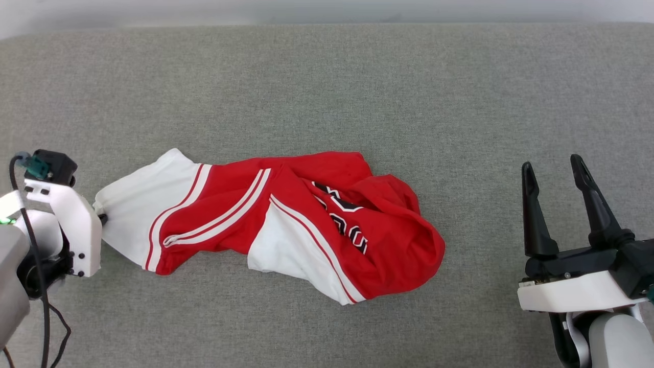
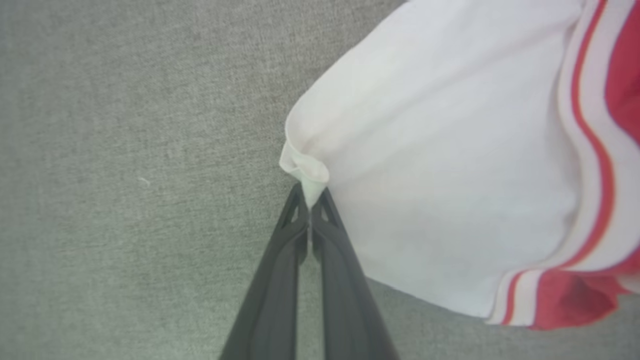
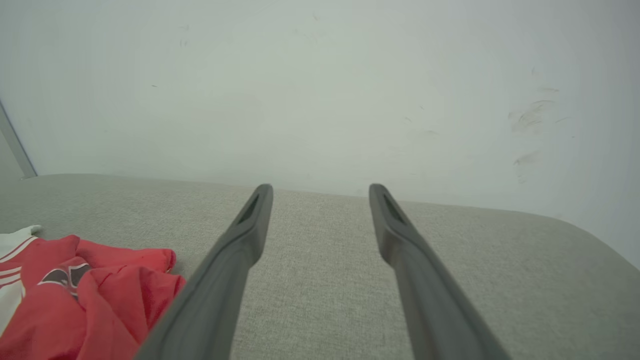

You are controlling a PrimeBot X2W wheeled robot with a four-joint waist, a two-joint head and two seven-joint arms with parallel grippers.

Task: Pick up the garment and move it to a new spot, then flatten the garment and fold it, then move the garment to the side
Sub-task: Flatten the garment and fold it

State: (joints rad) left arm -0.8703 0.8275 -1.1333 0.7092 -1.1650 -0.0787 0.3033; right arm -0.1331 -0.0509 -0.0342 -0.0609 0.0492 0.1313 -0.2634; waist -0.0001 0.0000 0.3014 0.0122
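Now left tool [image 2: 310, 202] pinches the garment [image 1: 398, 245] at its sleeve; right tool [image 1: 552, 163] gapes, apart

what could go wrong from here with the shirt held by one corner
1. The left end effector pinches only a thin fold at the edge of the white sleeve; a pull could slip it free.
2. The garment lies bunched and twisted, so dragging by one sleeve may not flatten it.
3. The right end effector stands open, apart from the cloth, steadying nothing.
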